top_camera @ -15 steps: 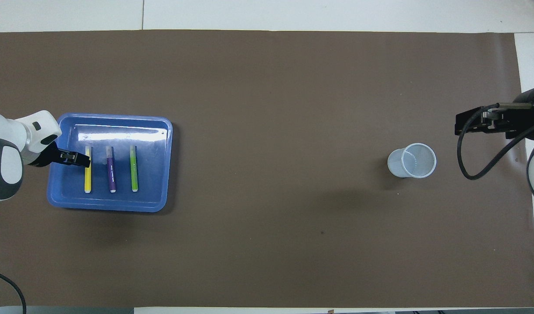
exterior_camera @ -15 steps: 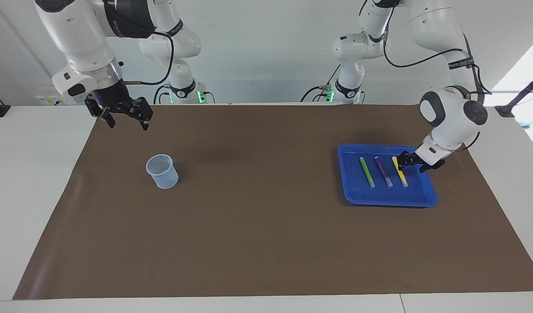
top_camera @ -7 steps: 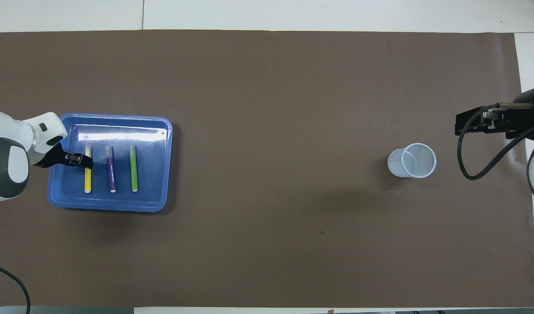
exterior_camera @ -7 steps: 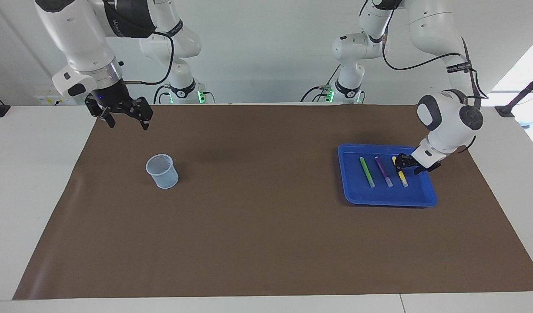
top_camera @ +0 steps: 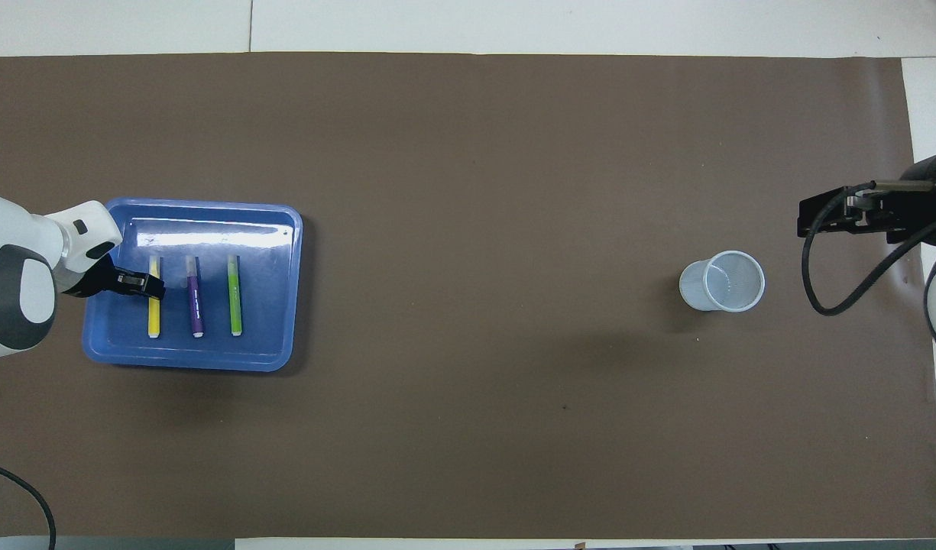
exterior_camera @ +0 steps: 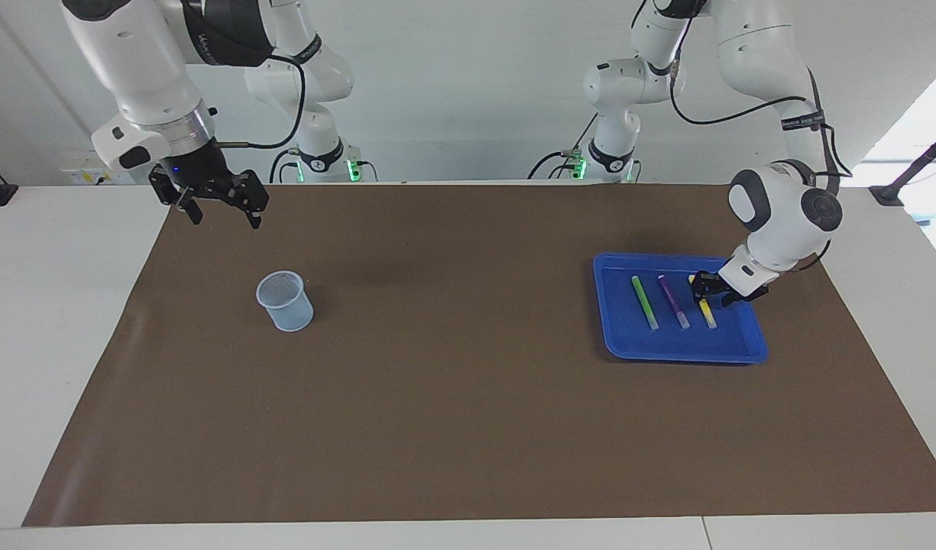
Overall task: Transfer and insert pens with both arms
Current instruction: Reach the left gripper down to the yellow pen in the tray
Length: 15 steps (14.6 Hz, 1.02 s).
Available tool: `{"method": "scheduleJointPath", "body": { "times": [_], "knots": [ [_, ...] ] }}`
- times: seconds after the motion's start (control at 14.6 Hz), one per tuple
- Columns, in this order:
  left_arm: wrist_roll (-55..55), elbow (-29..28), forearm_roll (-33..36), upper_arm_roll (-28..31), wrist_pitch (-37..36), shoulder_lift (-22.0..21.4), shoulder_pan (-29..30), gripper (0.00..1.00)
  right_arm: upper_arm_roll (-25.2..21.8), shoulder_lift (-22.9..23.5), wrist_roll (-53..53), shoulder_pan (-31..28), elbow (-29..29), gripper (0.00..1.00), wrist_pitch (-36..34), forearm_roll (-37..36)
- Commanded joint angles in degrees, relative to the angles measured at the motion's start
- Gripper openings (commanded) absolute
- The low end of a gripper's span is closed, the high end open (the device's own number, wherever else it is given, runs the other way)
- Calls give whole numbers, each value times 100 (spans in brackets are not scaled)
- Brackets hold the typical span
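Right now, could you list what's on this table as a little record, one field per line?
tray: blue tray at the left arm's end of the table
pens: green pen, purple pen and yellow pen lie side by side in the tray
cup: clear cup, upright and empty, at the right arm's end
left gripper: left gripper down at the yellow pen, inside the tray
right gripper: right gripper open, waiting in the air near the cup
pens in cup: none yet

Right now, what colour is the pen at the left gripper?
Yellow pen, at the left gripper; the overhead view shows it best.
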Motion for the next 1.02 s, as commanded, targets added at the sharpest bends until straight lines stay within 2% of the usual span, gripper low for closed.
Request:
{"method": "scheduleJointPath", "body": {
  "times": [0.0, 0.41, 0.48, 0.55, 0.68, 0.96],
  "knots": [
    [12, -115, -44, 24, 186, -30, -49, 55, 71, -81, -108, -100, -57, 100, -76, 66],
    [12, -115, -44, 24, 247, 31, -119, 49, 71, -81, -126, -100, -57, 100, -76, 66],
    [21, -115, -44, 24, 247, 31, -119, 44, 71, -81, -126, -100, -57, 100, -76, 66],
    [21, -115, -44, 24, 247, 31, -119, 34, 71, -81, -126, -100, -57, 100, -76, 66],
    [30, -115, -44, 24, 247, 31, -119, 0, 71, -81, -126, -100, -57, 100, -76, 66],
    [30, -36, -44, 33, 177, 49, -119, 0, 71, -81, -126, -100, -57, 100, -76, 66]
  ]
}}
